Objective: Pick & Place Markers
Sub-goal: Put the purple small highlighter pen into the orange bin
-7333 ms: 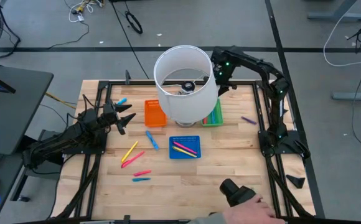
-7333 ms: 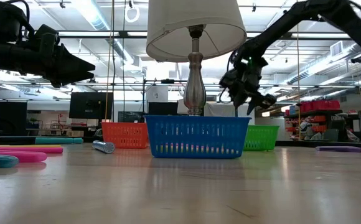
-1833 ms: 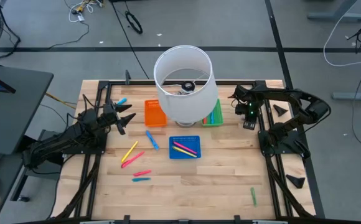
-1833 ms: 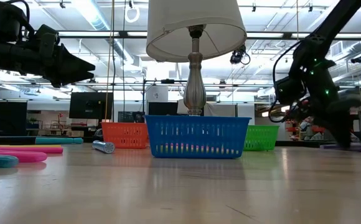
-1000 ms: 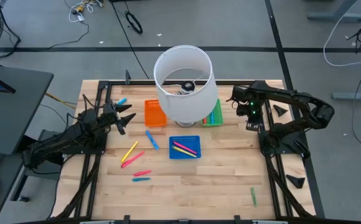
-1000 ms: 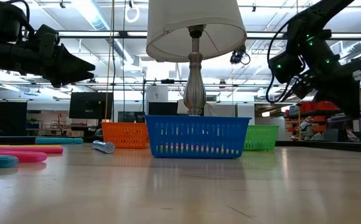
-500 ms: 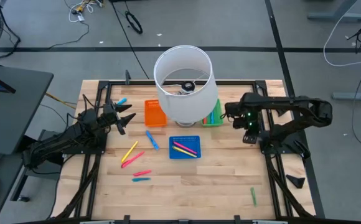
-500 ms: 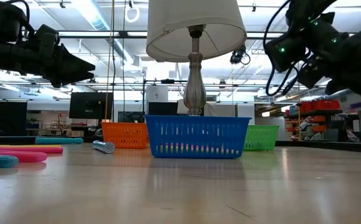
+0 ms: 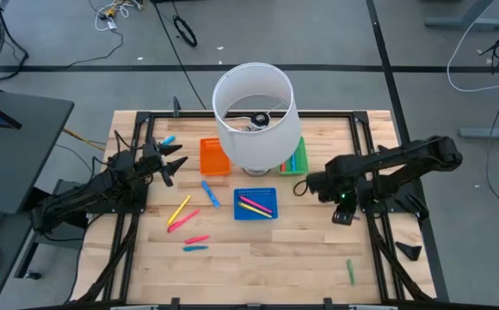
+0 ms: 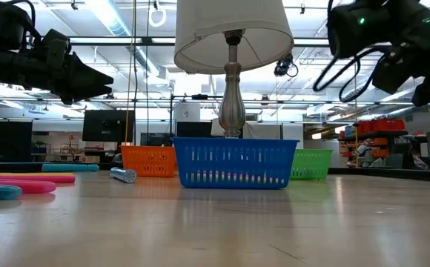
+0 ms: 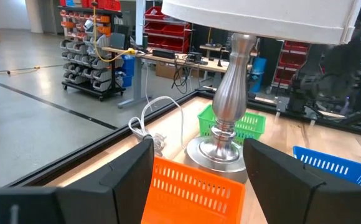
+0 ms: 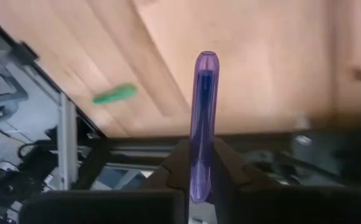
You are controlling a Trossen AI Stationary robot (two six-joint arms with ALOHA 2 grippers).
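One tall lamp (image 9: pixel 254 116) stands between the orange tray (image 9: pixel 214 157) and green tray (image 9: pixel 296 161).

Three trays are counted, one orange (image 9: pixel 214 157), one blue (image 9: pixel 255 204) and one green (image 9: pixel 297 158), along with one lamp (image 9: pixel 256 116) and at least ten markers (image 9: pixel 181 207), some partly hidden.

left hand (image 9: pixel 174 161): fingers spread, at table's left | right hand (image 12: pixel 200 180): fingers clamped, raised mid-right
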